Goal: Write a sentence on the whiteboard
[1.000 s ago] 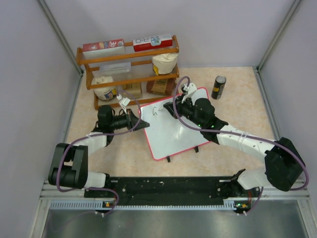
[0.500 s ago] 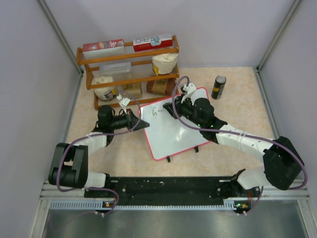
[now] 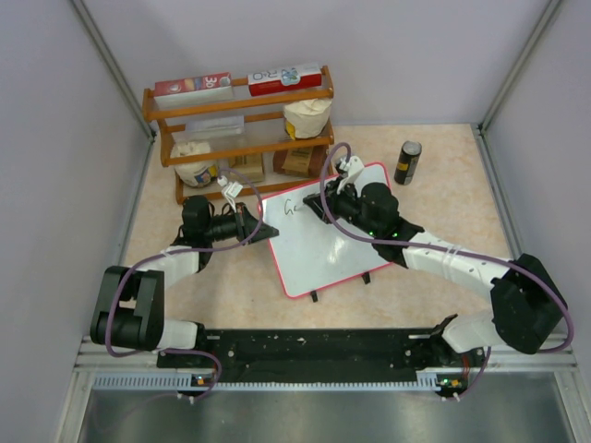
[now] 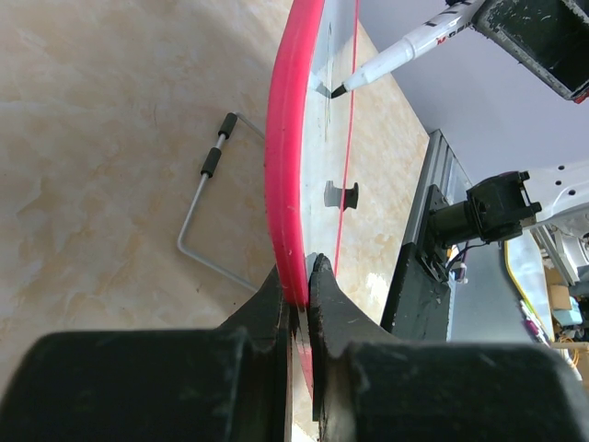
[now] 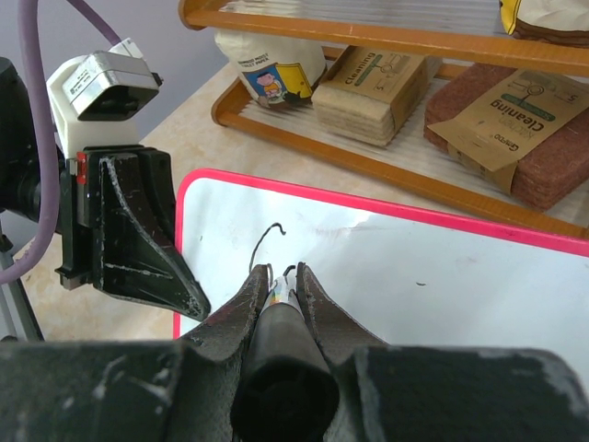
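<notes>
The whiteboard [image 3: 323, 249], white with a red-pink frame, lies propped at a tilt in the middle of the table. My left gripper [image 3: 261, 228] is shut on its left edge; in the left wrist view the jaws [image 4: 296, 276] pinch the red frame [image 4: 287, 166]. My right gripper [image 3: 325, 205] is shut on a marker [image 5: 281, 368], whose tip touches the board near its top left corner. The left wrist view shows the white marker [image 4: 405, 51] with its tip on the board. The sentence [image 3: 292, 207] is a few thin black strokes [image 5: 267, 238], partly hidden behind my right fingers.
A wooden rack [image 3: 240, 129] with boxes, bags and cleaning sponges [image 5: 515, 129] stands just behind the board. A dark can [image 3: 407, 162] stands at the back right. A bent wire stand [image 4: 198, 212] lies on the table behind the board. Walls close in on both sides.
My right gripper has shifted slightly with the marker and the black writing has grown by a stroke or two. The left gripper and the board have not moved.
</notes>
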{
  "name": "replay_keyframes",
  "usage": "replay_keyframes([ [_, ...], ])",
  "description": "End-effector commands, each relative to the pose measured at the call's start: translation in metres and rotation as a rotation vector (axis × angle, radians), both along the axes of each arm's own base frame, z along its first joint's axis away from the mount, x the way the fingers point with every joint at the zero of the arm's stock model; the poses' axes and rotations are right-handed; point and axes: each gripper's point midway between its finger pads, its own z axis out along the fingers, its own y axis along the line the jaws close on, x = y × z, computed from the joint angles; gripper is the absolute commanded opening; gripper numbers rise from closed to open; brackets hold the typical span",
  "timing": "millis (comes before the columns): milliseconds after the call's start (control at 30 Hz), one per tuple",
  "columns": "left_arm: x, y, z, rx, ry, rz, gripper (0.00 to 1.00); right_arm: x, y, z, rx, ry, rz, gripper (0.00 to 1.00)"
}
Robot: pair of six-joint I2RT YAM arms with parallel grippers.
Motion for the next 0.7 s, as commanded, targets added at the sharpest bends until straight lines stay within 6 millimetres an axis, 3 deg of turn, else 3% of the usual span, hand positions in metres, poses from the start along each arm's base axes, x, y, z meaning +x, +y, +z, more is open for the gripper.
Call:
replay_keyframes([
  [0, -0.019, 0.000, -0.044, 0.104, -0.029, -0.060, 0.00, 0.001, -0.011, -0.006, -0.034, 0.002, -0.023, 0.00],
  [433, -0.019, 0.000, -0.044, 0.104, -0.032, -0.059, 0.00, 0.008, -0.022, -0.005, -0.046, -0.002, -0.083, 0.00],
  [667, -0.019, 0.000, -0.044, 0.104, -0.032, -0.060, 0.00, 0.016, -0.018, 0.011, -0.011, -0.014, -0.103, 0.00],
])
